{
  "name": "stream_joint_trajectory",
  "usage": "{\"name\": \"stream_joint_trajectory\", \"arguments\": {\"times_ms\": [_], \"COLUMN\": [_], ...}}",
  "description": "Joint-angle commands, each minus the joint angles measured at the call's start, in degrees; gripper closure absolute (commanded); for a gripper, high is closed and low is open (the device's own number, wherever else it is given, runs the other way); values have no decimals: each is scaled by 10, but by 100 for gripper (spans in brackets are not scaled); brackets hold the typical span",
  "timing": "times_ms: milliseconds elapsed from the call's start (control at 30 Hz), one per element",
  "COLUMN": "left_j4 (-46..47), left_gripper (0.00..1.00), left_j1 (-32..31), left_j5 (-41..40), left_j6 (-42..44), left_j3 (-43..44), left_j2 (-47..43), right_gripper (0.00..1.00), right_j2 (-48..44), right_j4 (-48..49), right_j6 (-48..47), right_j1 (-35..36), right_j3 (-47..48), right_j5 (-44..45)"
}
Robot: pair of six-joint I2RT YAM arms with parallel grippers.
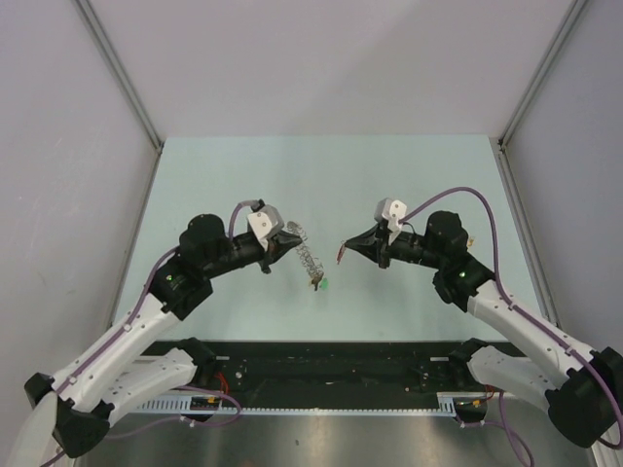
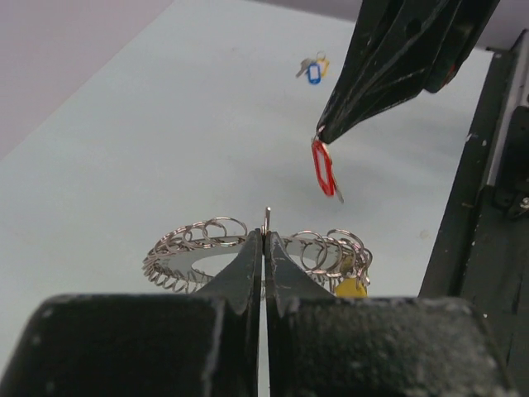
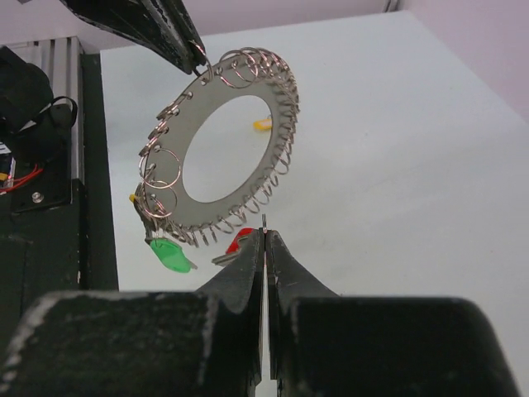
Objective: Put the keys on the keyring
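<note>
Top view: L gripper [image 1: 290, 237] is shut on the keyring [image 1: 310, 258], which dangles w/ a green key [image 1: 323, 284] at the bottom. R gripper [image 1: 344, 248] pinches the red key [image 1: 340, 255] just beside the ring, small gap between.

Left wrist: red key hangs tip-down, up and right of the ring. Blue key [image 2: 314, 73] is far back on the table [image 2: 124, 165].

Right wrist: ring's face is tilted toward the R fingers, up-left of them. Imo the R arm closes that gap.

The red key [image 3: 241, 239] sits mostly hidden behind the right fingers [image 3: 242, 277]
</note>
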Motion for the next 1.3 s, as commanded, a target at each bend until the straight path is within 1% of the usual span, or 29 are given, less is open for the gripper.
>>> {"name": "stream_joint_trajectory", "arguments": {"times_ms": [0,200,300,367,533,633,800,967,1267], "left_j4": [96,175,215,243,304,323,349,396,457], "left_gripper": [100,100,100,100,100,100,100,100,100], "left_j1": [3,3,3,3,3,3,3,3,3], "left_j5": [98,186,216,225,267,291,299,280,264], "left_j6": [-10,-2,-8,-16,-45,-63,-87,-125,-167], "left_j3": [36,10,-5,-8,-34,-45,-63,-90,-118], "left_j2": [27,61,75,82,118,132,139,126,119], "right_gripper": [100,100,100,100,100,100,100,100,100], "right_j2": [-33,-66,-88,-100,-121,-128,-117,-108,-105], "right_j4": [81,146,216,238,229,234,272,256,251], "right_j6": [21,59,88,96,74,73,87,60,50], "right_j1": [-17,-36,-35,-33,-29,-28,-14,5,15], "right_j3": [-18,-48,-81,-106,-124,-132,-146,-146,-146], "right_j5": [-36,-62,-73,-77,-71,-74,-78,-59,-44]}}
